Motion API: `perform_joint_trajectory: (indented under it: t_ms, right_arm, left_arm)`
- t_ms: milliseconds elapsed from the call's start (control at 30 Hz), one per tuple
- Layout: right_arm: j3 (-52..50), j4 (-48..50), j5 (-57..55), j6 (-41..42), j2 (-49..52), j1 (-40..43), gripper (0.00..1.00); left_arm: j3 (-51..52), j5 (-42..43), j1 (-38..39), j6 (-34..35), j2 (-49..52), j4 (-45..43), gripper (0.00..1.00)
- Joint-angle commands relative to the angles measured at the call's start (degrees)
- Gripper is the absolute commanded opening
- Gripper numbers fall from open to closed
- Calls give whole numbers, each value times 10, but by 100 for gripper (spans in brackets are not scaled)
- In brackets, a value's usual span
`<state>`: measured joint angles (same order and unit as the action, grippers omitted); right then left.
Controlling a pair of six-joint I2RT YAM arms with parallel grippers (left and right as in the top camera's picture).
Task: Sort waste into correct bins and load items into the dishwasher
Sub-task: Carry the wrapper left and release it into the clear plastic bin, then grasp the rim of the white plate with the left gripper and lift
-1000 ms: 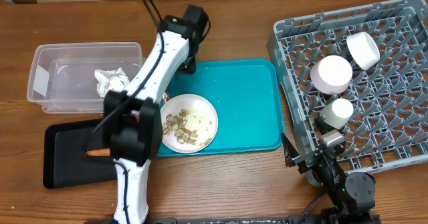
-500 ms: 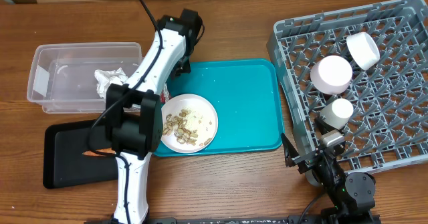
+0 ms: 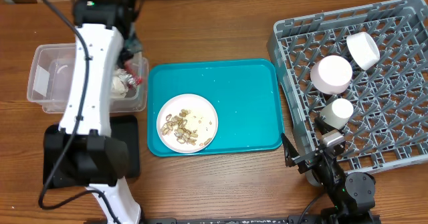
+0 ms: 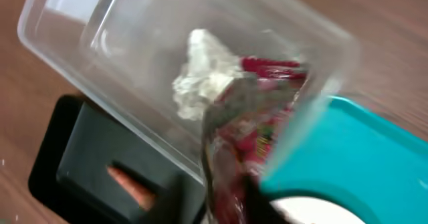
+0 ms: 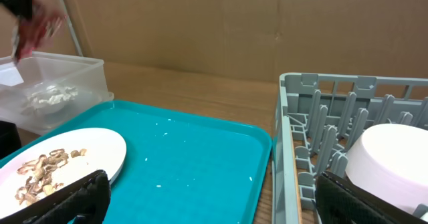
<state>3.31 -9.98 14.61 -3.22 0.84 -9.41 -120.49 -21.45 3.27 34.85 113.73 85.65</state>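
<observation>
My left gripper [image 3: 131, 75] hangs over the right end of the clear tub [image 3: 41, 55] and is shut on the red-and-white wrapper [image 3: 138, 81], also in the left wrist view [image 4: 257, 134]. Crumpled white tissue [image 4: 200, 73] lies in the tub. An orange carrot-like piece [image 4: 130, 184] lies on the black tray [image 3: 57, 167]. The white plate [image 3: 200, 114] on the teal tray holds beige shell scraps [image 3: 179, 127]. My right gripper [image 5: 221, 207] is open and empty by the near left corner of the grey dish rack [image 3: 394, 144].
The teal tray [image 3: 247, 97] sits mid-table. The rack holds two white bowls [image 3: 332, 73] [image 3: 363, 49] and a small white cup [image 3: 338, 112]. My left arm lies over the black tray. A cardboard wall stands behind the table.
My left arm has swung from the teal tray's back left corner up and left to the clear tub. The carrot-like piece stays on the black tray. The right arm has not moved.
</observation>
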Motion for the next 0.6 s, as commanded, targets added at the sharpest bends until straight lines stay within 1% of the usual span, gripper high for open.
perform_joint_trajectory:
  t_ms: [0,33,133,167,233,333,400,500,567]
  right_arm:
    - [-3,3,0,3,-7,2,100]
    - [-3,3,0,2,-7,2,100]
    - [-3,3,0,2,-7,2,100]
    - [-3,3,0,3,-7,2,100]
    - [-3,3,0,2,-7,2,100]
    - [-3,3,0,2,-7,2,100]
    - [-3,3,0,3,-7,2,100]
    - [-3,3,0,3,-7,2,100]
    - [-3,3,0,2,-7,2,100]
  left_arm:
    - [8,53,-33,-5,19,-5,76]
    - [3,67,-37,-16,16,-4,76]
    - [-10,97,-35,-20,-1,-2,74]
    - [-12,127,-20,-28,-14,-4,72]
    - [-12,140,9,-44,-21,-4,70]
    - [-8,134,75,-76,-15,-5,69]
    - [1,132,125,-92,-4,-8,64]
    - [18,107,205,-89,26,-10,64]
    - [31,91,246,-73,49,-15,61]
